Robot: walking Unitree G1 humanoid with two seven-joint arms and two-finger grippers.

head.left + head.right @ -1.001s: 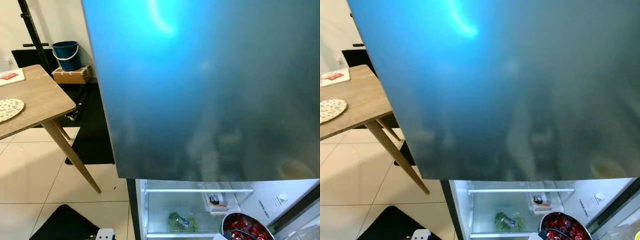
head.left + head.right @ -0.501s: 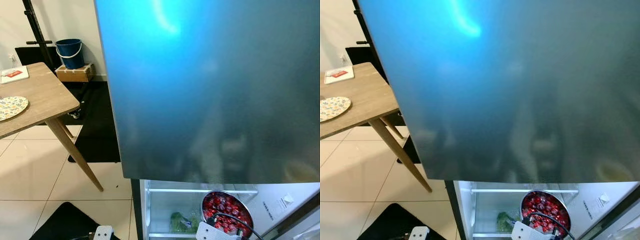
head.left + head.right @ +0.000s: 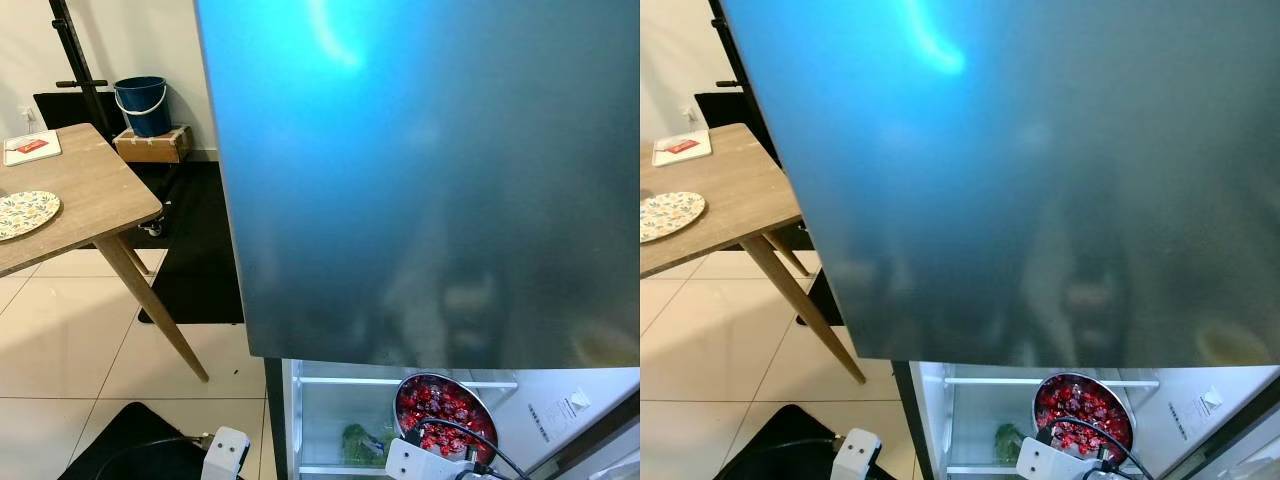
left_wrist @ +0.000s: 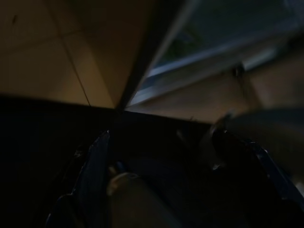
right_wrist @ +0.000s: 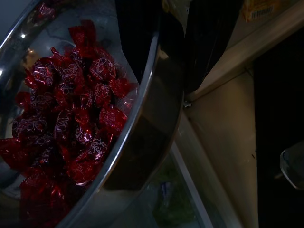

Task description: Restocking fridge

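In the head views, a metal bowl [image 3: 442,412] heaped with red-wrapped candies [image 3: 435,408] is seen held up at the open lower compartment of the fridge [image 3: 420,180], just beyond the right gripper's wrist, below the broad blue-grey door. Green vegetables [image 3: 357,442] lie on the shelf beside the bowl, on its left. A wooden table [image 3: 70,195] carrying a patterned plate [image 3: 27,213] stands well off to the left, with a blue bucket [image 3: 140,104] behind it.

In the left wrist view, the left gripper [image 4: 171,190] is made out dimly, its black fingers [image 4: 97,171] spread apart over dark floor.

In the right wrist view, the bowl's rim [image 5: 142,95] is clamped by the right gripper [image 5: 156,52], the candies lying close beside the fingers.
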